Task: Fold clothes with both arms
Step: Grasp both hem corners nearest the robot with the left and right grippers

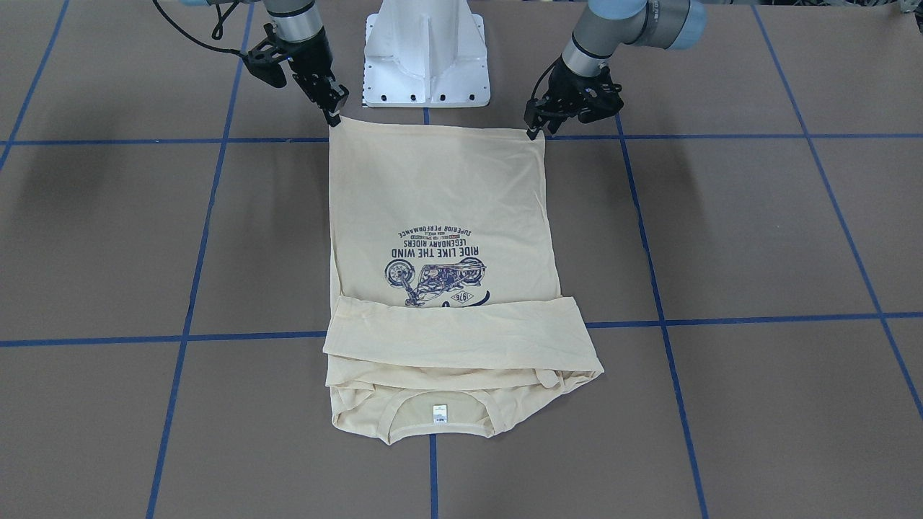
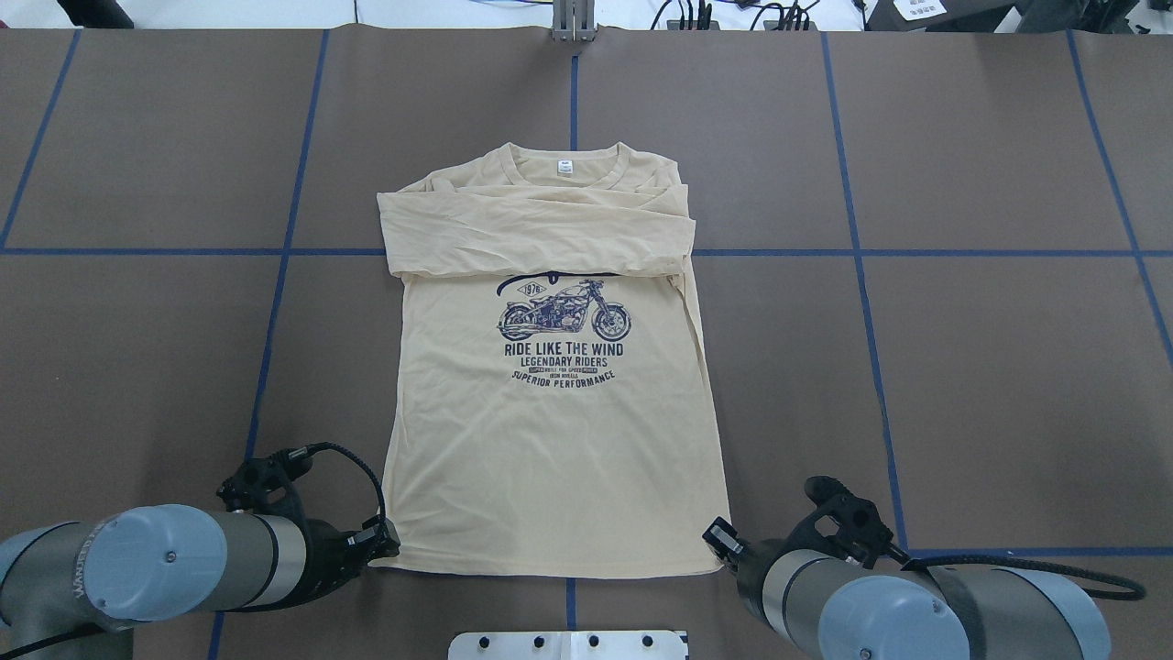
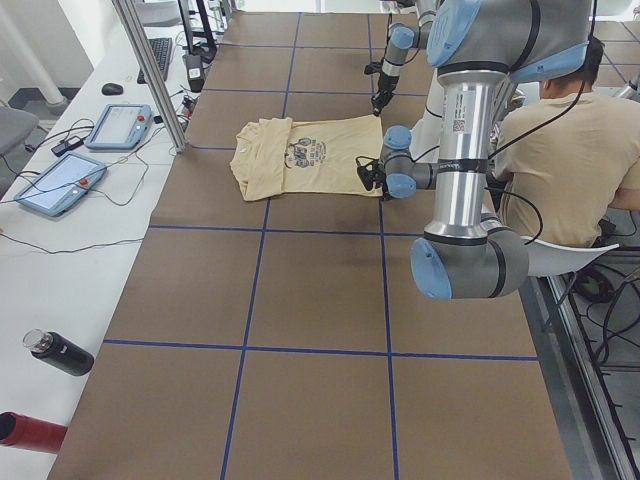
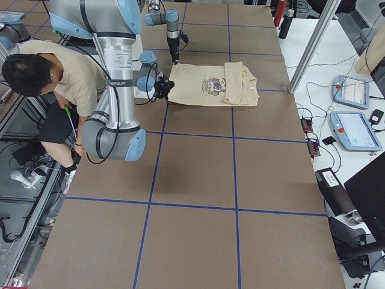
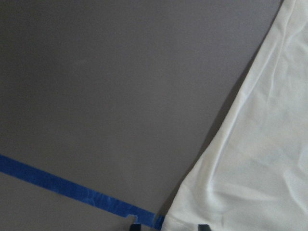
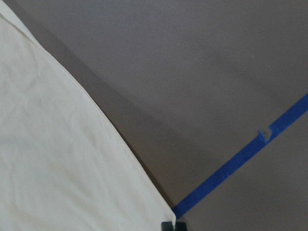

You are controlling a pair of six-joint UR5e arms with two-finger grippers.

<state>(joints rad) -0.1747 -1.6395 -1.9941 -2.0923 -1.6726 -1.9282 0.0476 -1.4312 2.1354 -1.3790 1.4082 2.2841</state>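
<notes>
The T-shirt (image 2: 550, 440) lies flat on the table (image 2: 962, 367), sleeves (image 2: 536, 234) already folded across its chest; at the hem corners the jaws of the right gripper (image 1: 335, 117) look pinched on cloth, those of the left gripper (image 1: 534, 132) stand apart astride it, so the body folds remain.

Both arms are reaching low at the near side of the scene. The left arm (image 2: 174, 559) is lying nearly level, and its wrist is pointing the left gripper (image 2: 389, 543) nearly straight down. Its fingertips (image 5: 135, 226) are standing apart, straddling the near left corner of the shirt (image 2: 550, 440). The right arm (image 2: 916, 605) is angling the right gripper (image 2: 719, 536) leftward. Its fingertips (image 6: 167, 225) are pressing together on the near right corner.
</notes>
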